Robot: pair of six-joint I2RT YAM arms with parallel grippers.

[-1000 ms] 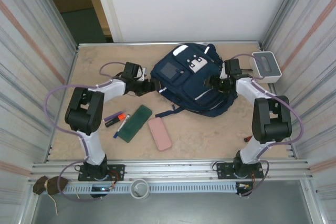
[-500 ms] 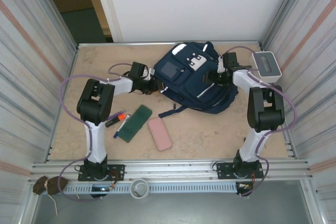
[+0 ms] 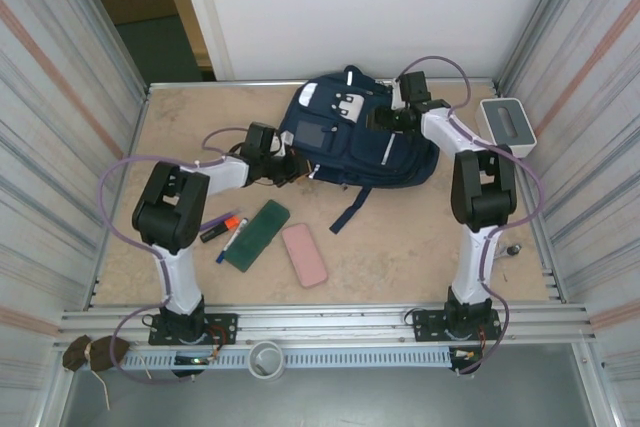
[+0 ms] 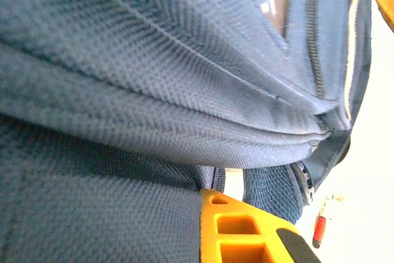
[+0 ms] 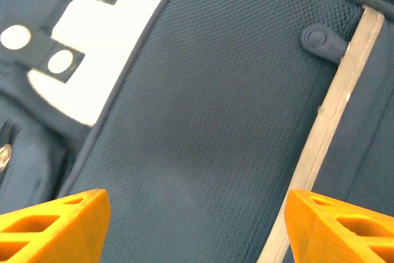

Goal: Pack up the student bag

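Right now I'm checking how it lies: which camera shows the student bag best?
Top external: the student bag appears whole, lying on the table. The left wrist view gives close navy folds and a zip; the right wrist view, a mesh panel beside the white label.

The navy-blue fabric backpack (image 3: 370, 147) has thin white stripes and a grey square patch (image 3: 320, 133). The oblong soft case (image 3: 304, 255) is pink.

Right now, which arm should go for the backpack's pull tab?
Right: the right gripper hangs open over the backpack, pull tab just ahead; the left gripper is shut on its fabric.
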